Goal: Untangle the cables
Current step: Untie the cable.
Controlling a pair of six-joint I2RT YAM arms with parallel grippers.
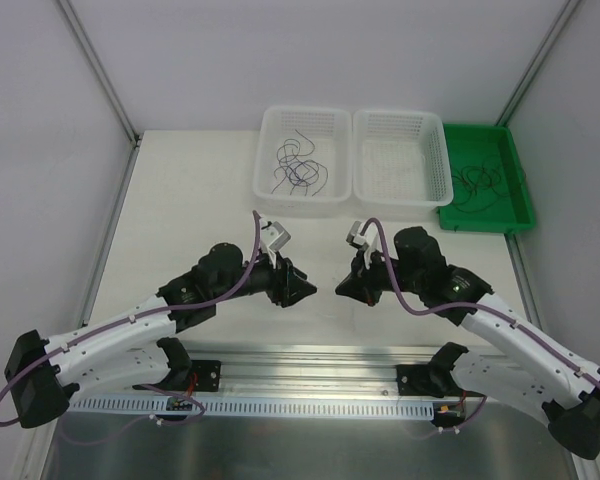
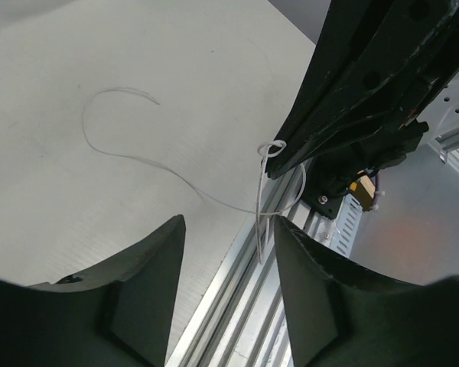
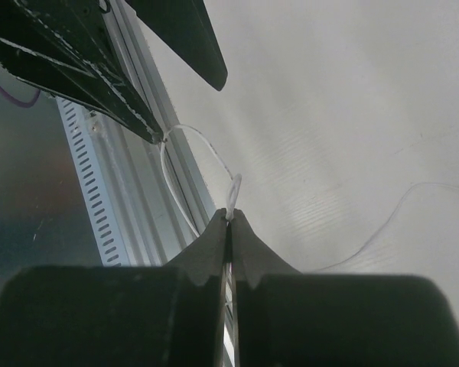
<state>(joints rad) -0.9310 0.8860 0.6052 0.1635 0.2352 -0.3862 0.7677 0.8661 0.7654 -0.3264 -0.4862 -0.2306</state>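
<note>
With right gripper pinched on the hair-thin, limp cable and left gripper spread wide, I'd nip beside what may be a knot just past that pinch.

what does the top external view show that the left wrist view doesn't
Only top external: the left basket holding dark cables, the right basket, and a green tray with more dark cables. Only left wrist: a thin white wire pinched in the shut right end effector, trailing over the table. Both: the left end effector, open, facing the right one, and the table.
</note>
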